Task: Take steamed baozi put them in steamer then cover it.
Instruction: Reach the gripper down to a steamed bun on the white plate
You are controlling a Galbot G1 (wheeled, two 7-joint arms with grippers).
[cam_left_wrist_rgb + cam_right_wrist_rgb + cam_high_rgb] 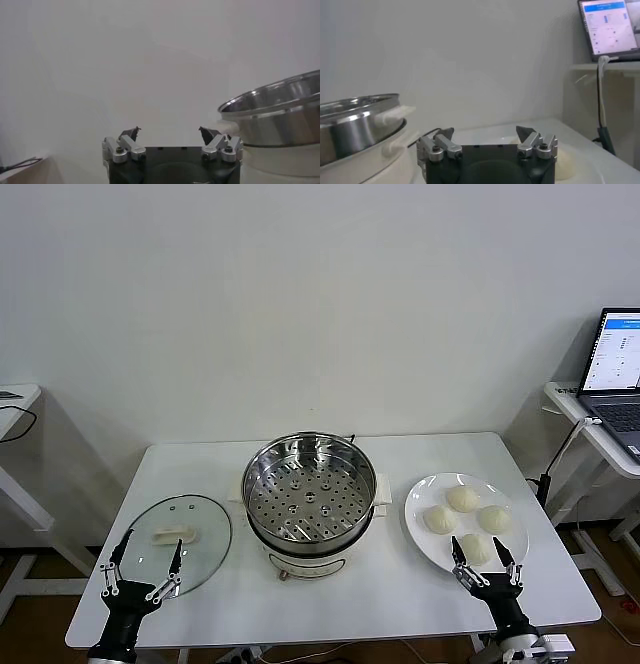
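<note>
Several cream-white baozi (463, 499) lie on a white plate (418, 529) at the table's right. The steel steamer (308, 504) stands uncovered in the middle, its perforated tray bare. The glass cover (178, 542) with its white handle lies flat at the left. My right gripper (477, 546) is open at the plate's front edge, its fingers well above the baozi (474, 552). My left gripper (150, 556) is open over the cover's near edge. The left wrist view shows my open gripper (170, 132) and the steamer (280, 115). The right wrist view shows my open gripper (485, 132), the steamer (355, 125) and the plate (580, 150).
The white table (400, 604) has bare room in front of the steamer. A side desk with an open laptop (615, 364) stands at the far right, with a cable hanging down. Another white desk edge (15, 399) is at the far left.
</note>
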